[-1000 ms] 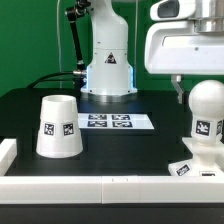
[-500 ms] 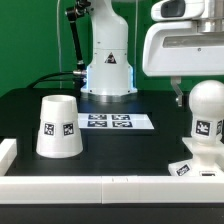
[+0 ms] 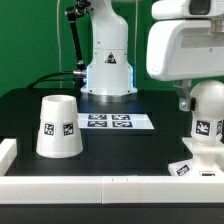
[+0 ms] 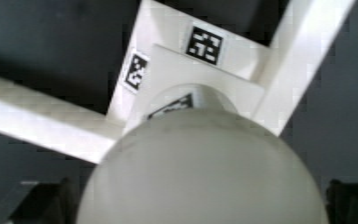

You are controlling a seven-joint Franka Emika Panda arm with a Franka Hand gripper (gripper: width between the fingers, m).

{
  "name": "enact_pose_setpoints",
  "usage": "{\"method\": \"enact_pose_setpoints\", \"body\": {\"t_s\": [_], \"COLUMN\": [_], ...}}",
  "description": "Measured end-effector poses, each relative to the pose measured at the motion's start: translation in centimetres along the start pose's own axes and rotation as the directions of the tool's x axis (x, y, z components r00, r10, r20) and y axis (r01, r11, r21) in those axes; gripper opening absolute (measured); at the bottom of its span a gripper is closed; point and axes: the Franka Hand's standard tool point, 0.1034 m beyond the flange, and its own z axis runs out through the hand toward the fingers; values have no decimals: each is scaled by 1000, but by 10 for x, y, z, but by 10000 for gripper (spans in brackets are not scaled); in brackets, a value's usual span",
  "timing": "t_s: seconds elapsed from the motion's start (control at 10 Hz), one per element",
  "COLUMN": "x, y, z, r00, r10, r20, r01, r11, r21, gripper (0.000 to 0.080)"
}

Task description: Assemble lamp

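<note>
Tool, jaws apart, straddles the bulb atop its base; the shade stands well apart from it.

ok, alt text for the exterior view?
The arm's gripper hangs right by the round bulb, which sits on the lamp base at the exterior view's right. The tapered shade stands alone at the view's left on the black table, the marker board between them.

Bright, even light — wrist view blurred.
</note>
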Motion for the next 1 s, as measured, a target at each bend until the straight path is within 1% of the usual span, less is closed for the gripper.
{"method": "enact_pose_setpoints", "body": {"t_s": [0.1,0.3,0.4,0.6,0.7,0.8,0.9,1.0], "x": [0,-1,-1,2,4,5,5,6], "y": [2,4,4,1,-1,-2,-2,0], "z": [0,0,0,0,0,4,6,7], "r00": [998,987,969,901,854,775,715,655], "r10": [-69,-162,-246,-434,-519,-630,-696,-751], "r20": [1,2,4,23,34,53,70,84], "r01": [69,162,246,435,520,632,698,755], "r11": [998,987,969,900,853,774,715,656], "r21": [-4,-5,-8,-36,-41,-35,-17,-17], "gripper": [699,699,699,699,699,699,699,699]}}
